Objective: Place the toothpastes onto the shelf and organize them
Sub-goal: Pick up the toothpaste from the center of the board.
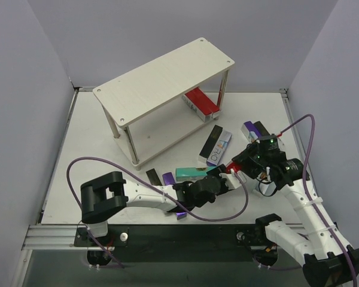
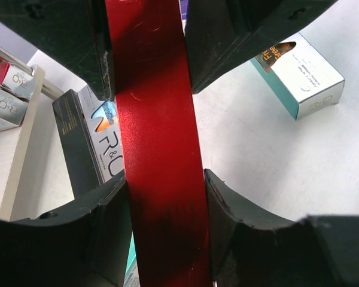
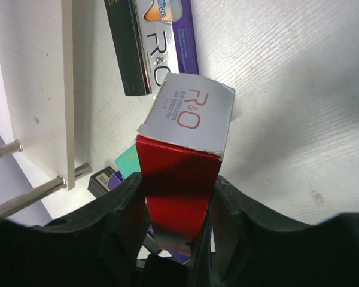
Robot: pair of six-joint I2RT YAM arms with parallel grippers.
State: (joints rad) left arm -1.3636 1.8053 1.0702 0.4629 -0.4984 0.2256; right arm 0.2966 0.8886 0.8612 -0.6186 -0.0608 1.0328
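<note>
From above, the shelf (image 1: 167, 75) is seen standing slantwise at the far middle of the table (image 1: 260, 107), and stored red cartons (image 1: 201, 103) are laid on its lower board at the right end. A black carton (image 1: 210, 142) and a white and purple carton (image 1: 220, 148) are laid side by side on the table just in front of that end. A teal carton (image 1: 191, 173) is placed nearer the arms, and a purple carton (image 1: 249, 128) lies off to the right. The left gripper (image 1: 218, 182) and the right gripper (image 1: 236, 164) are brought tip to tip beside the teal carton, with a red carton (image 1: 228, 170) glimpsed between them. In the left wrist view, the red carton (image 2: 158, 149) is clamped lengthwise between the closed fingers of the left gripper (image 2: 164, 191). Higher up, two more black fingers are pressed against its sides. A white carton with a teal side (image 2: 305, 75) is seen on the table to the right, and the stored red cartons (image 2: 6, 89) at the left edge. In the right wrist view, the red carton (image 3: 179, 173) is gripped by the right gripper (image 3: 176, 191), its white printed end turned toward the camera. The black carton (image 3: 127, 48) is seen beyond it, beside the shelf (image 3: 36, 78) and its rod legs (image 3: 24, 194).
</note>
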